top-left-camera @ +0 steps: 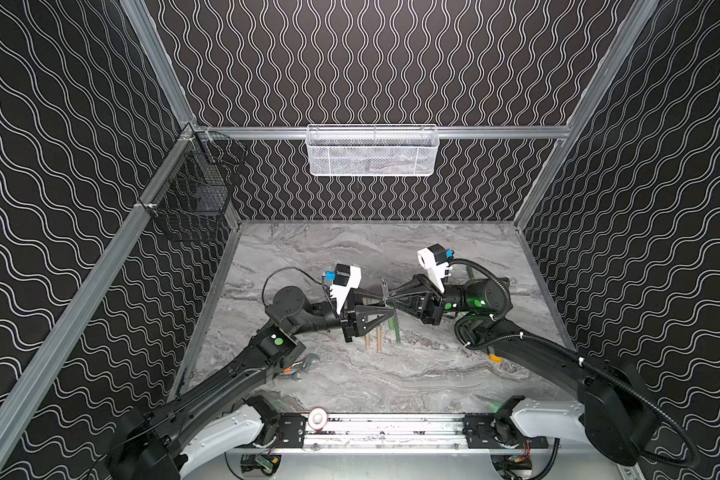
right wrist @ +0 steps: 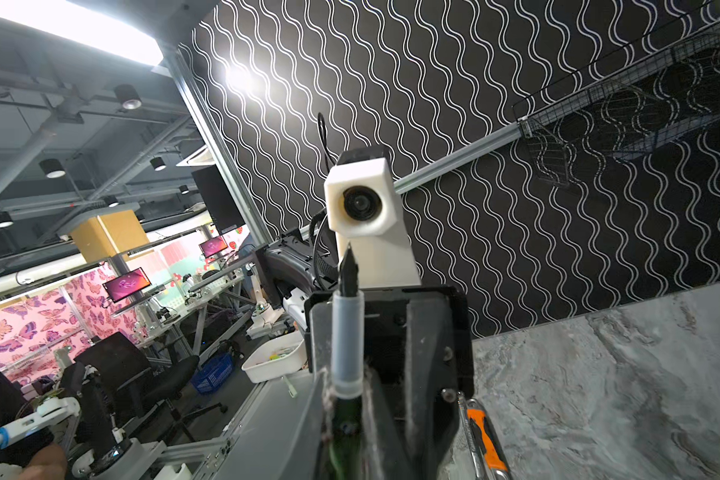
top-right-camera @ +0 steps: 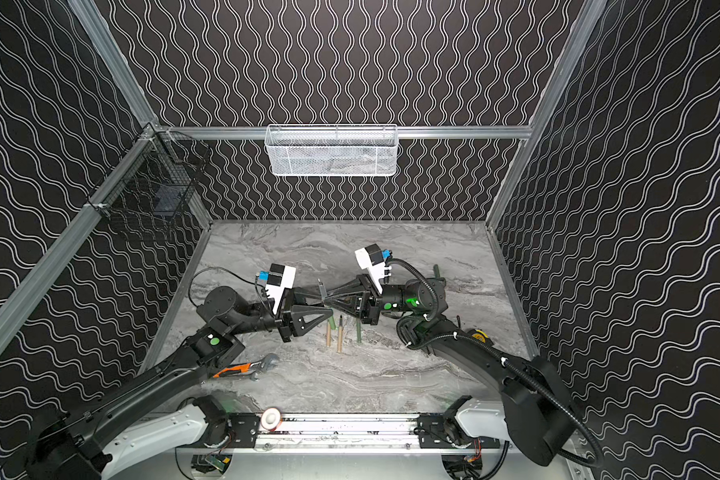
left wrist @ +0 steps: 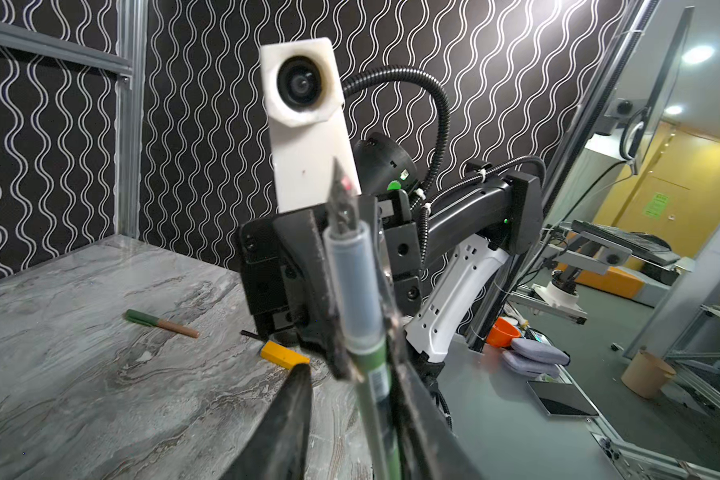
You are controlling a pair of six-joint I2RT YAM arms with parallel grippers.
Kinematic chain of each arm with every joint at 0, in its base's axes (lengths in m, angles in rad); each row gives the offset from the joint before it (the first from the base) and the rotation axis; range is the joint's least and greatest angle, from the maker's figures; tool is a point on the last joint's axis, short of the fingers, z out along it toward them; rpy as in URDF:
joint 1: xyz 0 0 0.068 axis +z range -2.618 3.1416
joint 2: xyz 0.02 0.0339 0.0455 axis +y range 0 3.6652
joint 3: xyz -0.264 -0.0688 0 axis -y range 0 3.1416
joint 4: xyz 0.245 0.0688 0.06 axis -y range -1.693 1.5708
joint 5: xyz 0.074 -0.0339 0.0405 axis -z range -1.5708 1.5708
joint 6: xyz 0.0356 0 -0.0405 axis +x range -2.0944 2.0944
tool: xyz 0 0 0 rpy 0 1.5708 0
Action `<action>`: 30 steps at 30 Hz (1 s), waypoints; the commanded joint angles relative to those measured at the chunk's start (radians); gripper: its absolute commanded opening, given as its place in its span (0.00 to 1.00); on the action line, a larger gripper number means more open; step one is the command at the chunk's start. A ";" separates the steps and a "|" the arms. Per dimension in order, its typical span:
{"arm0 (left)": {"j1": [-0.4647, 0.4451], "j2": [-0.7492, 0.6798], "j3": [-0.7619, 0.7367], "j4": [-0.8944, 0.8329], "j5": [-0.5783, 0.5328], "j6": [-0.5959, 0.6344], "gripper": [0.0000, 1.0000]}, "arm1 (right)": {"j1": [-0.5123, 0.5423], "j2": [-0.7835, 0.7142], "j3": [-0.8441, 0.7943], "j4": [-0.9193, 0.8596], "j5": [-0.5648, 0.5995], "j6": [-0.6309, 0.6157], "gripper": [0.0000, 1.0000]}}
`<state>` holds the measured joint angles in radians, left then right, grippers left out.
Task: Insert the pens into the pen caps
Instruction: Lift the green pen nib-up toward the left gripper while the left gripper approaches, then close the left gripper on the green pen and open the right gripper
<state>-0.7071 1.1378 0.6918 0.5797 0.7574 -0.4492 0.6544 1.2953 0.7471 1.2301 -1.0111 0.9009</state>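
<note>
A green pen with a clear grip section and a dark nib stands upright above mid-table, nib up. My right gripper is shut on its green barrel. My left gripper meets it tip to tip. In the left wrist view the pen lies against one left finger, and the other finger stands off it with a gap. Two tan pens and a green pen lie on the table below the grippers. A tan pen with a green cap lies farther back.
An orange-handled wrench lies by the left arm's elbow. An orange-yellow block sits under the right arm. A white mesh basket hangs on the back wall and a black wire basket on the left wall.
</note>
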 commanded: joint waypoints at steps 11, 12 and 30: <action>0.003 0.025 0.074 -0.072 0.036 0.026 0.00 | 0.007 0.001 0.043 0.006 -0.035 -0.026 0.14; 0.002 0.027 0.080 -0.084 0.032 0.028 0.00 | 0.004 0.000 0.040 0.001 -0.034 -0.029 0.14; 0.249 0.001 0.224 -0.735 0.042 0.252 0.00 | -0.004 -0.087 0.143 -0.839 0.189 -0.533 0.66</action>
<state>-0.5091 1.1374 0.8959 0.0246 0.7631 -0.2901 0.6537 1.2102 0.8555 0.6533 -0.9363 0.5308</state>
